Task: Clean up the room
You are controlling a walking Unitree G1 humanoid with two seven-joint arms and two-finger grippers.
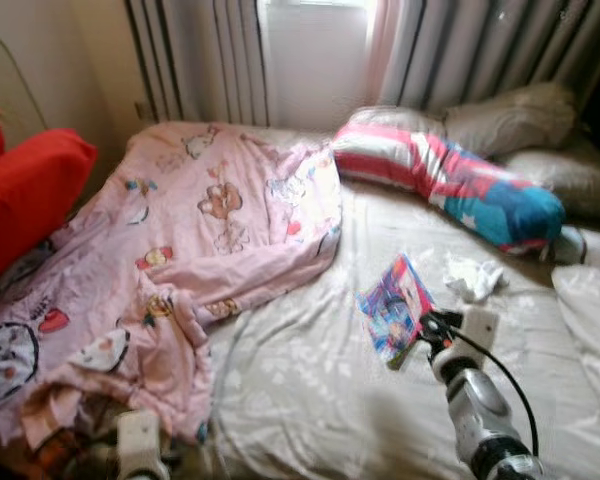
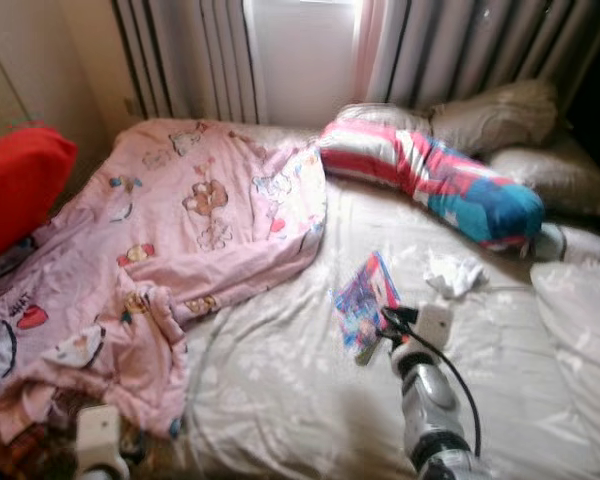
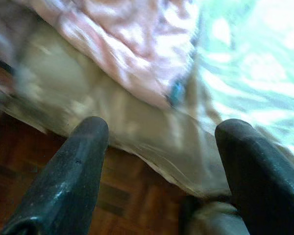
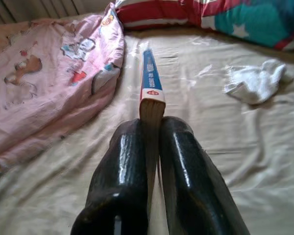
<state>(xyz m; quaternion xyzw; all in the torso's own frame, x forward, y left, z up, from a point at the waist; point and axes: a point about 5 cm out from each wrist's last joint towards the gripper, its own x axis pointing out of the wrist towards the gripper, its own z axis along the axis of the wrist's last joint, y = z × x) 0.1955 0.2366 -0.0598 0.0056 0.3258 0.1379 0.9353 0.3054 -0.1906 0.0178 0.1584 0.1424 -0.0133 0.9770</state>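
A thin colourful book [image 1: 395, 305] is held above the cream bed sheet [image 1: 310, 380], seen edge-on [image 4: 151, 81] in the right wrist view. My right gripper [image 1: 420, 335] is shut on its near edge, both fingers [image 4: 132, 161] pressed against it. A pink cartoon blanket [image 1: 180, 250] lies crumpled over the left half of the bed. My left gripper [image 3: 161, 147] is open low at the bed's near left corner, by the blanket's hanging edge [image 3: 137, 54] and the wooden floor [image 3: 137, 196].
A striped red, white and blue bolster [image 1: 450, 175] and grey pillows [image 1: 520, 115] lie at the head of the bed. A crumpled white cloth [image 1: 475, 278] sits right of the book. Red cushions [image 1: 25, 190] are at the left. Curtains [image 1: 460, 50] hang behind.
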